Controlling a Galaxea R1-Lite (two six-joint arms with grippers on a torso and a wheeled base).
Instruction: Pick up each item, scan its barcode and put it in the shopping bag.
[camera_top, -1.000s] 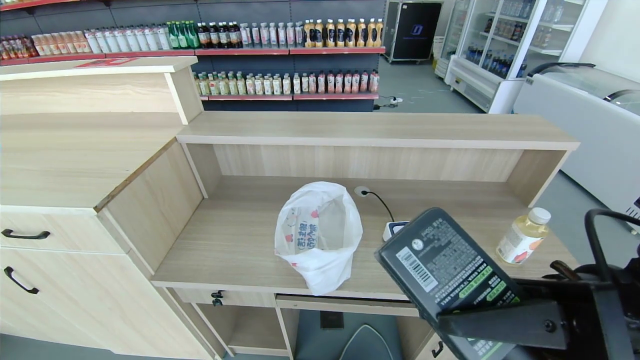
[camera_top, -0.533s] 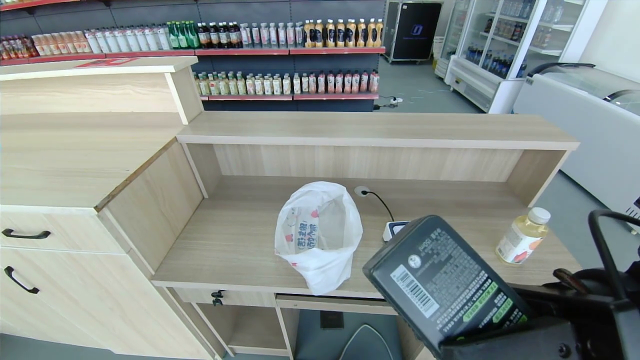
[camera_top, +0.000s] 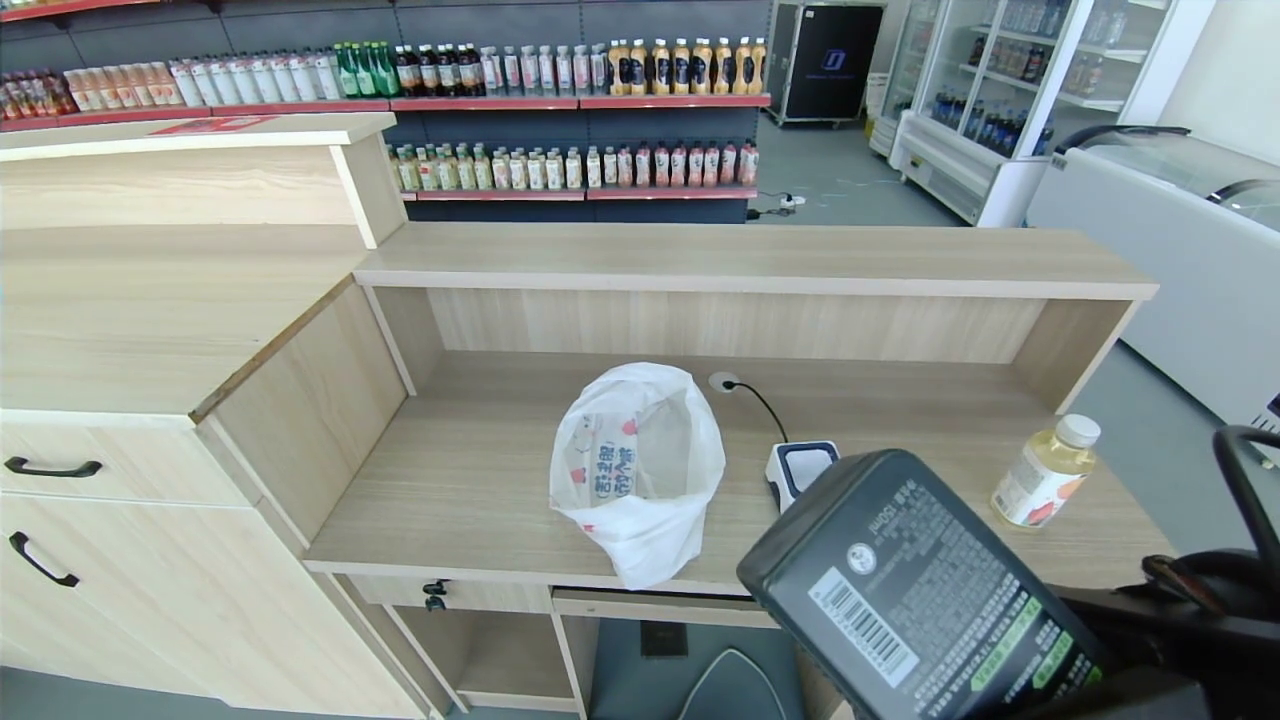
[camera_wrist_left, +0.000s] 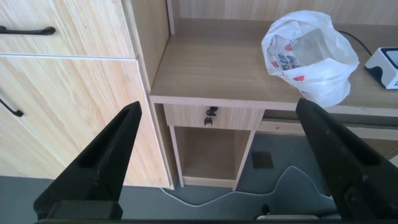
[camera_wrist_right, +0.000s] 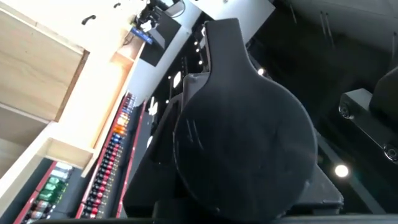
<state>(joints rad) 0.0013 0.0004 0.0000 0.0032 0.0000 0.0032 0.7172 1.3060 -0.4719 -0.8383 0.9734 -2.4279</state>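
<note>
The right hand is clenched on a black package, held in the air off the front edge of the desk, barcode facing up. The scanner and shopping bag sit beyond. With the label turned from the scanner, a missed read looks likely. The left hand hangs released.

Shopping bag on counter, scanner just right, bottle farther right, package before scanner
</note>
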